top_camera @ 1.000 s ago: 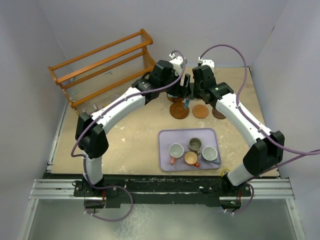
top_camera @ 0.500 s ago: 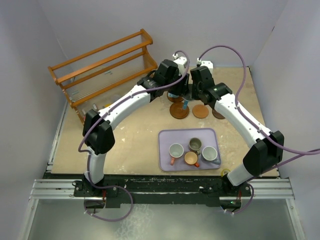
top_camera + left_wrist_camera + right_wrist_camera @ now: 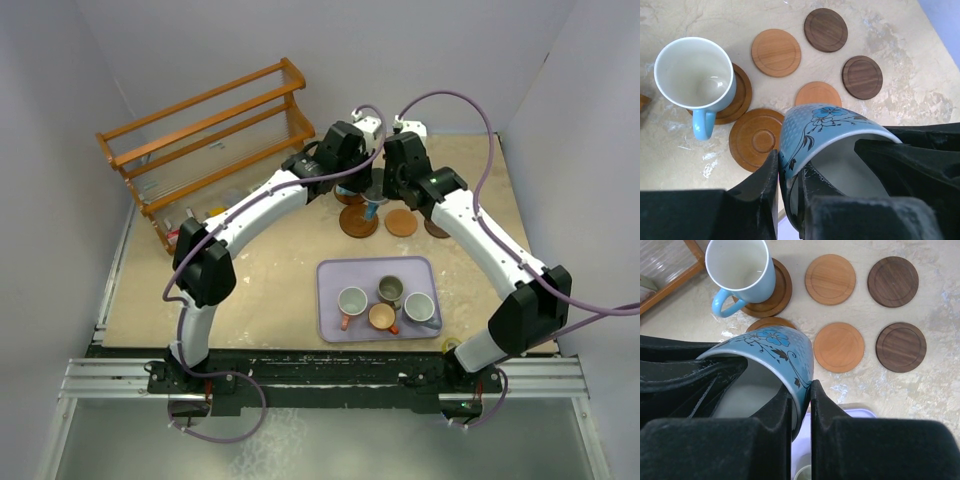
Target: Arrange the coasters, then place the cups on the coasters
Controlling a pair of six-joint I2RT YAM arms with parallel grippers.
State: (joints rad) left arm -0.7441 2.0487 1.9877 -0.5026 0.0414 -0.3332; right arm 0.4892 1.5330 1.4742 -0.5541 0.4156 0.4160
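Observation:
A blue floral cup [image 3: 825,125] [image 3: 775,347] hangs tilted above the coasters, and both grippers hold its rim. My left gripper [image 3: 787,172] is shut on one side of the wall, my right gripper [image 3: 801,395] on the opposite side. A white cup with a blue handle [image 3: 695,75] [image 3: 740,265] stands on a brown coaster [image 3: 742,95]. The other coasters are bare: a mid-brown coaster [image 3: 757,140], two light coasters [image 3: 830,279] [image 3: 839,347] and two dark coasters [image 3: 892,281] [image 3: 901,347]. In the top view the arms hide most of the held cup [image 3: 372,209].
A lavender tray [image 3: 330,275] near the front holds several cups: white with an orange handle [image 3: 351,301], grey-olive [image 3: 390,290], orange [image 3: 381,317] and white-blue [image 3: 419,307]. A wooden rack [image 3: 200,130] stands at the back left.
My left arm has moved right to the cup held by my right gripper, and its fingers have closed onto the rim. The right gripper has kept its grip.

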